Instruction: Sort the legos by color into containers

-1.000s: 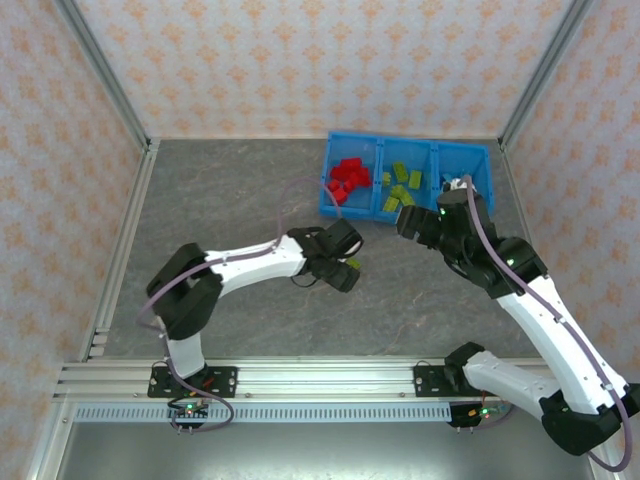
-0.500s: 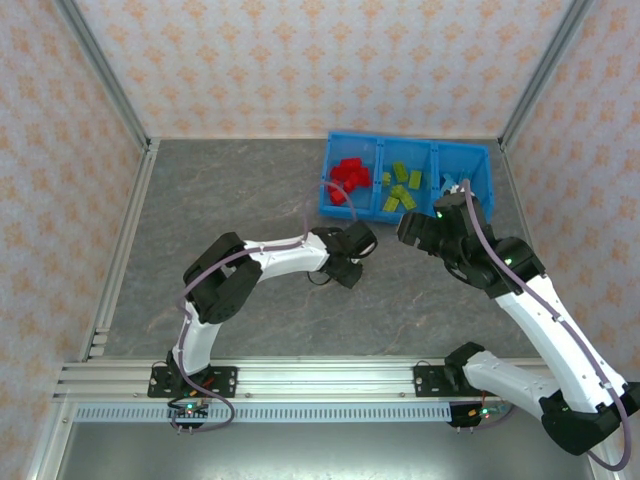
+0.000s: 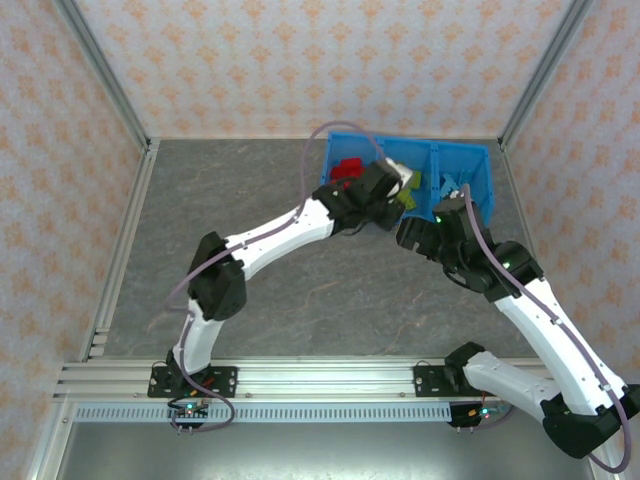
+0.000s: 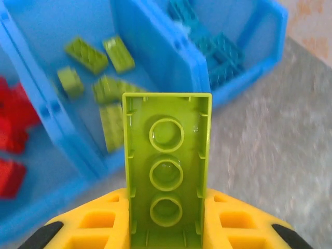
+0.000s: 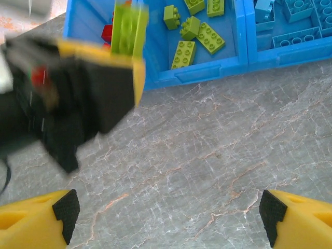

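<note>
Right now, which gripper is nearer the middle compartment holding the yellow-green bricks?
Left. The left gripper, clamping a yellow-green brick, is over the near edge of the middle compartment. The right gripper hangs open over the table, short of that edge.

We look down on a table top (image 3: 250, 210) with a dark grey stone pattern, crossed by thin pale veins. Three walls (image 3: 300, 60) stand around it, at the left, the back and the right. They are covered with pale pink wallpaper (image 3: 60, 200) that carries a repeated orange ornament. Silver aluminium posts (image 3: 105, 75) rise at the two back corners, and a ribbed aluminium rail (image 3: 320, 378) runs along the near edge. The light is soft and even, and we find no hard shadows.
</note>
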You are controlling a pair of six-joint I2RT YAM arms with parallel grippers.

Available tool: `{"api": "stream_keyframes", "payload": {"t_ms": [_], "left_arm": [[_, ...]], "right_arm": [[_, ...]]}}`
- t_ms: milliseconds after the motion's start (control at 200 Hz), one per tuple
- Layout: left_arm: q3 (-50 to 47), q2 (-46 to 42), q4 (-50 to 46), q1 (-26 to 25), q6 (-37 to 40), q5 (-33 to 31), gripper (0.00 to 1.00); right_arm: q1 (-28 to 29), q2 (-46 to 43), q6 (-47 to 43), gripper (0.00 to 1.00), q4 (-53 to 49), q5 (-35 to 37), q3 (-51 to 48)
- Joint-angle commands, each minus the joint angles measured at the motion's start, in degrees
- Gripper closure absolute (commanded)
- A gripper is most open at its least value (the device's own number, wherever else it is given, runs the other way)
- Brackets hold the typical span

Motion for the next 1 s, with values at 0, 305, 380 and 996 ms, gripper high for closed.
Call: {"api": "stream_keyframes", "payload": {"t_ms": [0,305,380,996], "left_arm": [[9.55,9.3,-2.86,2.29,4.68,-3.36,0.78],[37.08,24.8,-5.56,2.64,5.57,-9.1,0.6],[37.37,23.6,-5.2,2.59,4.74,-8.92,0.51],[-47.37,-45.22,16.79,2.17,2.31,-24.33,0.38]], "right_arm": [[0.05,-1.82,1.0,0.08,0.7,0.52,-0.67],[0.04,-3.61,0.6,0.08,-1.37,2.24,-1.33],[-0.02,-3.99,0.69,0.08,-1.46,2.72,-1.76],[-5.6,-3.1,-10.16,0.01,31.6,28.82,-23.61]]}}
